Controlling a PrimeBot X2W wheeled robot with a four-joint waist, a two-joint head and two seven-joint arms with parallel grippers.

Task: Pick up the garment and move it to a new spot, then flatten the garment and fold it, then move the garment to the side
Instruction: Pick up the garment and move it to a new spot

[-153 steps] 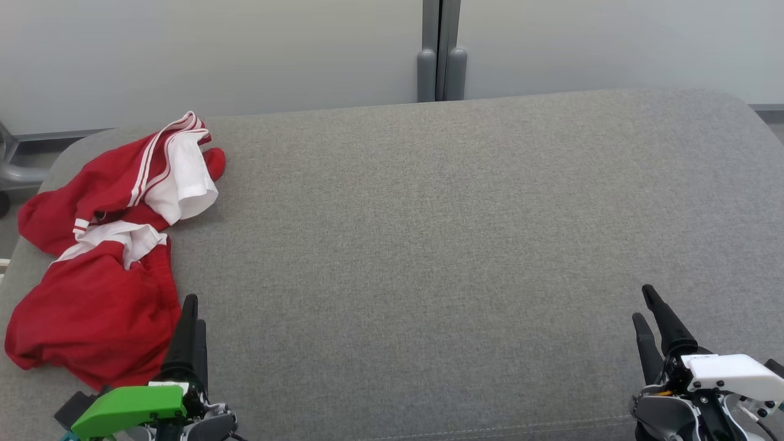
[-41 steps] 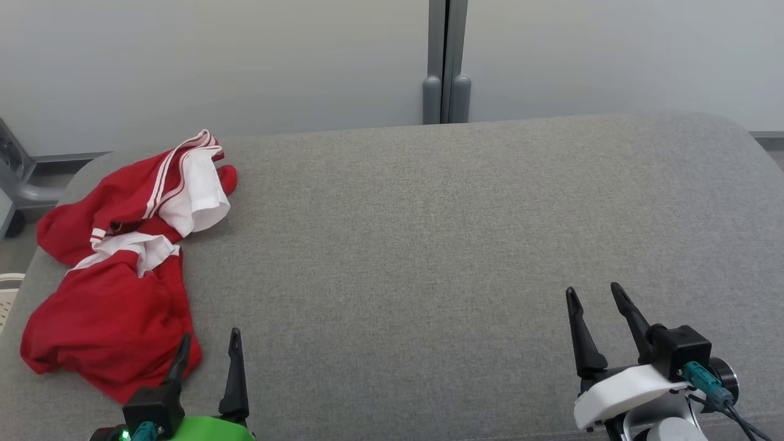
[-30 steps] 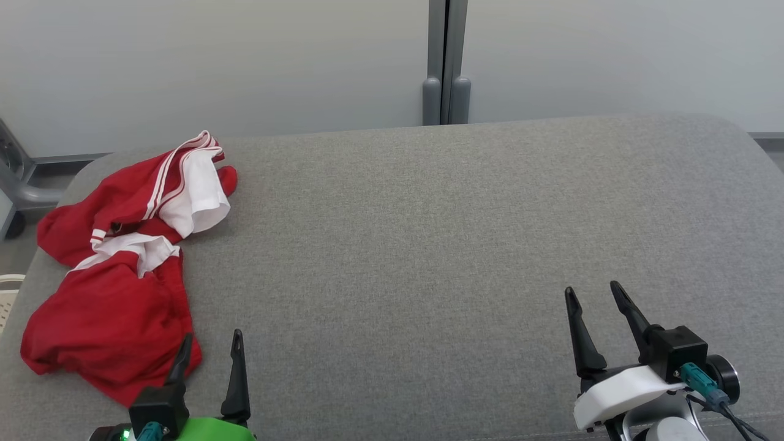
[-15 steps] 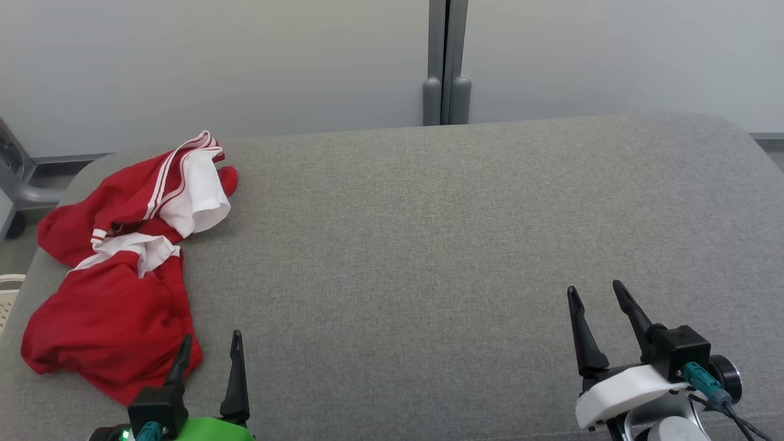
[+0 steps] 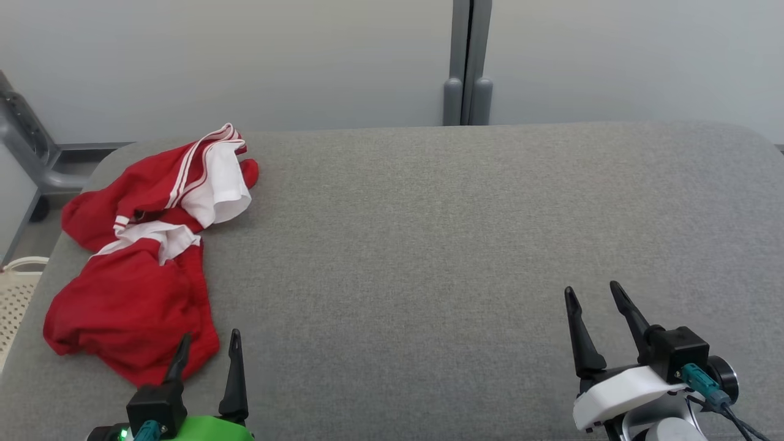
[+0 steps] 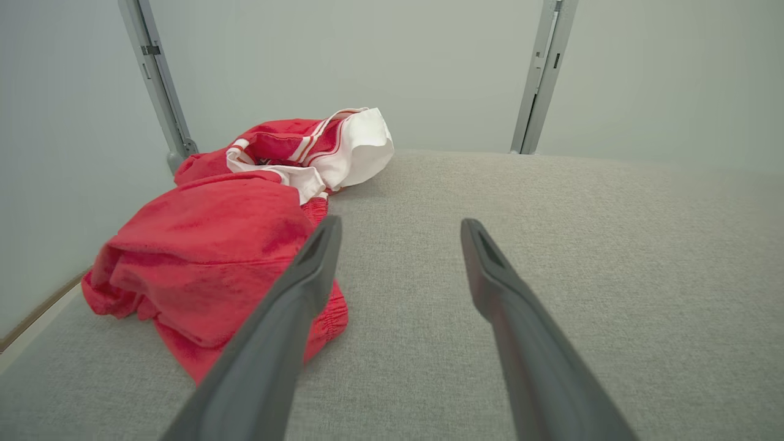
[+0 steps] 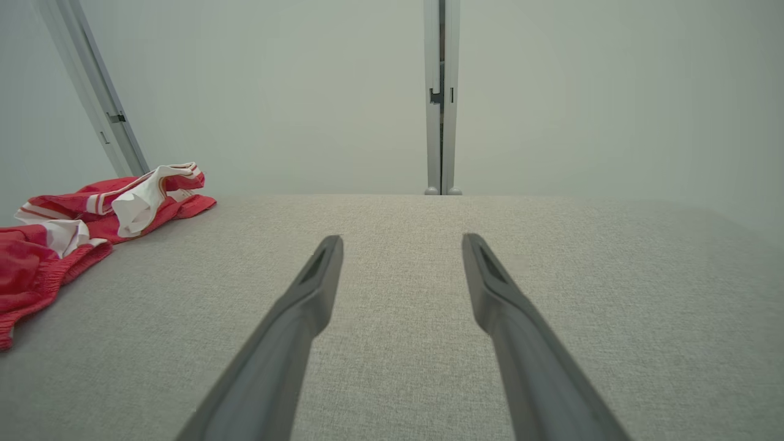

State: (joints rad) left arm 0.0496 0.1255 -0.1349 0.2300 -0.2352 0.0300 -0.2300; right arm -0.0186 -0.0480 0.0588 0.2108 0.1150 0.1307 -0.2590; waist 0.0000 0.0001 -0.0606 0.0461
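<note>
**Red kit awaits its first lift.** A crumpled red garment (image 5: 131,294) with white trim lies heaped at the left end of the grey cloth-covered tabletop (image 5: 429,245), close to its left edge and not yet picked up. The robot's left pincer (image 5: 210,334) hovers at the tabletop's near edge, jaws apart and empty. One jaw overlaps the nearest red hem in the head view; whether it touches the cloth cannot be told. The right pincer (image 5: 592,286), also spread wide and holding nothing, sits over the tabletop's near-right part, well apart from the cloth.

The step in hand appears to be the opening pick-up. To do it well, the left pincer would likely do best to reach forward over a thick fold of the heap rather than the loose hem. It should close on enough layers to hold, then lift until the trailing cloth clears the tabletop before carrying it toward the bare middle. Dragging risks pulling the heap off the left edge.
</note>
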